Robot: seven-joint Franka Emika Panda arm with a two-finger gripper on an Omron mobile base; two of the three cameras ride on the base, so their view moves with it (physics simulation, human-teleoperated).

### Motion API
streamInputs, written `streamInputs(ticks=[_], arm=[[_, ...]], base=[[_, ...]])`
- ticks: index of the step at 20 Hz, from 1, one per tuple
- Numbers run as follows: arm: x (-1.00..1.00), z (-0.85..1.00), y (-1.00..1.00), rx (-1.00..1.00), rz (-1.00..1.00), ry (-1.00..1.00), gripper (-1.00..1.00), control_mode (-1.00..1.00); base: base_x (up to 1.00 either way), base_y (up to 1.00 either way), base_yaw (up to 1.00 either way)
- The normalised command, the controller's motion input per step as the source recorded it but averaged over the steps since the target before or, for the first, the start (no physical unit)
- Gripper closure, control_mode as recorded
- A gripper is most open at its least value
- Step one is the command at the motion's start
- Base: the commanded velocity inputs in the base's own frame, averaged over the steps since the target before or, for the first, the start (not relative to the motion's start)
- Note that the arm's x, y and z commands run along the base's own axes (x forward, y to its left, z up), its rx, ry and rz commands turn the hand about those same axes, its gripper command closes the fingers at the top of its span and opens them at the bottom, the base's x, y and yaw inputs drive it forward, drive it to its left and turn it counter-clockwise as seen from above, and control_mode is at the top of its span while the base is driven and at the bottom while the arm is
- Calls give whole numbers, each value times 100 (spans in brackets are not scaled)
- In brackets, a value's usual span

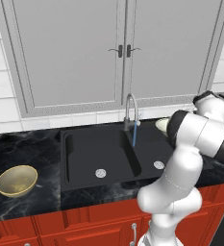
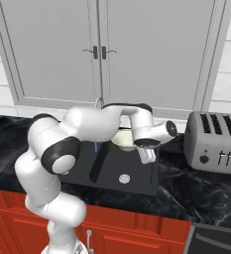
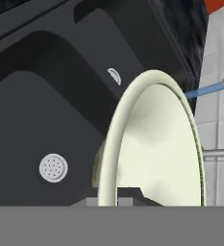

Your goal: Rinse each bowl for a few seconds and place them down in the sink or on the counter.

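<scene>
My pincer (image 3: pixel 117 192) clamps the pale bowl's (image 3: pixel 152 144) rim, frame centre. Best move: carry it sideways beneath the water stream (image 3: pixel 205 90), tilted.

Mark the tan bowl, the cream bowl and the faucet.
tan bowl (image 1: pixel 16 181): left base view, mottled inside.
cream bowl (image 3: pixel 156 153): hand view, pale inner face.
faucet (image 1: pixel 130 110): left base view, curved steel neck.

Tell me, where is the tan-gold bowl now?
The tan-gold bowl sits on the black counter, left of the sink in the left base view.
</scene>
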Motion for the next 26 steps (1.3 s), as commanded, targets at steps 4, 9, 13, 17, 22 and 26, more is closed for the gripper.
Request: streamInputs(ticks=[4, 9, 13, 17, 22, 26], arm=[[-7, 20, -4, -4, -25, 2, 100, -100], [-14, 17, -9, -6, -24, 2, 100, -100], [-26, 8, -13, -8, -24, 0, 100, -100], [-30, 8, -9, -8, -25, 0, 100, -100], [-34, 14, -3, -7, -26, 0, 100, -100], [-31, 20, -4, -5, -23, 0, 100, -100]], base=[[0, 0, 0], [0, 0, 0], [0, 0, 0], [0, 0, 0], [0, 0, 0], [0, 0, 0]])
